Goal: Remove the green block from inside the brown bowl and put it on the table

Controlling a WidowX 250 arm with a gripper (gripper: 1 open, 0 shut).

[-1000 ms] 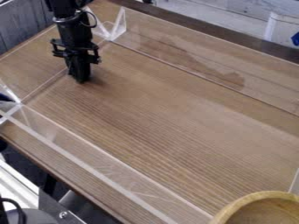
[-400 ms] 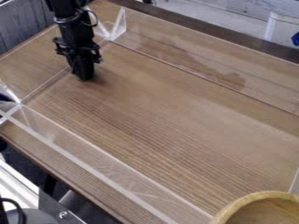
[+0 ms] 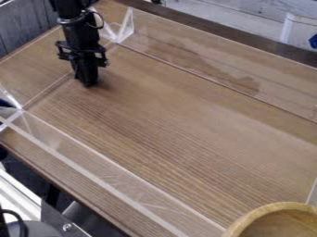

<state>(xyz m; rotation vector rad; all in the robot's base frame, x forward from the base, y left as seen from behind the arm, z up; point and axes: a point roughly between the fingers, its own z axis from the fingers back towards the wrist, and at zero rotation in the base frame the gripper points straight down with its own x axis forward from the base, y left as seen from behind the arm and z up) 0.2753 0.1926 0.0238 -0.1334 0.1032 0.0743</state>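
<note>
My black gripper (image 3: 87,81) points straight down at the far left of the table (image 3: 186,120), its fingertips at the wood surface. The fingers look pressed together and shut, and I see nothing held between them. The brown bowl (image 3: 275,222) shows only as a tan rim at the bottom right corner, far from the gripper. Its inside is cut off by the frame edge. The green block is not visible anywhere.
Low clear plastic walls (image 3: 74,153) run along the table's near and left sides, with a clear corner piece (image 3: 120,32) just behind the gripper. A metal frame and cables (image 3: 25,213) sit below the near edge.
</note>
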